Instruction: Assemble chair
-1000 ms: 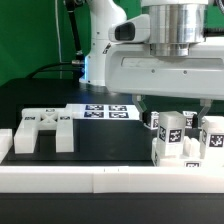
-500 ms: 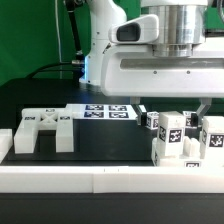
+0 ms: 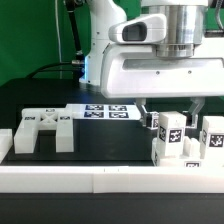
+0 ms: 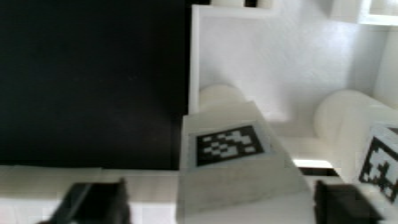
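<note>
Around a tagged chair block (image 3: 170, 130) — the jaws, parted, not touching.

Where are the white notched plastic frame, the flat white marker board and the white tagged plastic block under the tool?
white notched plastic frame (image 3: 62, 137): exterior view, front face.
flat white marker board (image 3: 105, 110): exterior view, tagged middle.
white tagged plastic block (image 3: 170, 133): exterior view, front tag.

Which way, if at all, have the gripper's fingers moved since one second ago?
Yes. In the exterior view the gripper has brought its fingers inward, toward the tagged chair part standing between them.
</note>
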Controlling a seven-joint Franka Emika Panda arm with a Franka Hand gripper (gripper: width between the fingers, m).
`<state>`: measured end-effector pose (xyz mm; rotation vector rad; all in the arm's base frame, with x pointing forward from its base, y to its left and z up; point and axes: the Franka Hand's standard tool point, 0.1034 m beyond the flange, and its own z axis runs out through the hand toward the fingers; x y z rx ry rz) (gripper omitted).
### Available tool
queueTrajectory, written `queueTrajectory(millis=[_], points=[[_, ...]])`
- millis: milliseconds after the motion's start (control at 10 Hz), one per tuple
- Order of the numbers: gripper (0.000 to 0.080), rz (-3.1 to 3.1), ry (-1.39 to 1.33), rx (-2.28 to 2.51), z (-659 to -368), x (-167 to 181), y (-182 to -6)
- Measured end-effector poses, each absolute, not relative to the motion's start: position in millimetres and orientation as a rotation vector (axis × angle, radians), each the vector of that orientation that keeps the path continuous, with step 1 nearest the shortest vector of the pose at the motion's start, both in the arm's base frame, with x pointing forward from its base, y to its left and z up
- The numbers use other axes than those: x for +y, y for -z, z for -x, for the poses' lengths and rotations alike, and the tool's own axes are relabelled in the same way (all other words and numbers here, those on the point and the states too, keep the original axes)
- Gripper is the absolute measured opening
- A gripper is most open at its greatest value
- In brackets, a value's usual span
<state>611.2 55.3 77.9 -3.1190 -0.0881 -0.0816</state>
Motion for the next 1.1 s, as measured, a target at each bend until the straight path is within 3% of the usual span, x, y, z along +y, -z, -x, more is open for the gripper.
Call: queueTrajectory(millis=[100, 200, 400, 1100], points=[[0.0411, 3.119, 0.081, -0.07, -611.2, 55.2, -77.8], [0.0288, 3.119, 0.081, -0.044, -611.1, 55.0, -77.6], [0.0288, 3.117, 0.079, 0.063, -611.0, 54.4, -77.4], [0.029, 2.86, 0.061, 1.151, -610.3, 58.7, -76.4]])
